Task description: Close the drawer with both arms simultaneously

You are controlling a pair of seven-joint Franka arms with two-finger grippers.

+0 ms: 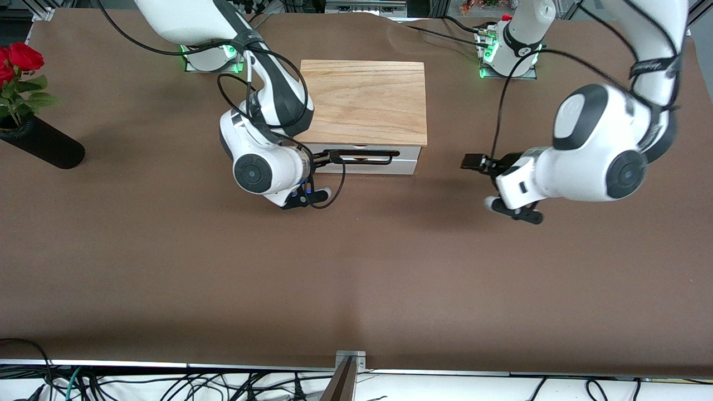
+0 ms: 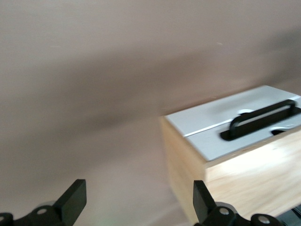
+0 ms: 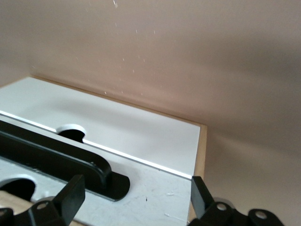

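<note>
**No legible text**

No words, labels, brand names, numbers or signs can be read in any view. A small dark mark is seen on the black band of the left arm's base (image 1: 522,51), but it cannot be made out.

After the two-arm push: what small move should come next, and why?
Probably move the left gripper further away from the box, as the drawer is already shut. It hangs open over bare table off the box's end, touching nothing, while the open right gripper is still near the black handle.
</note>
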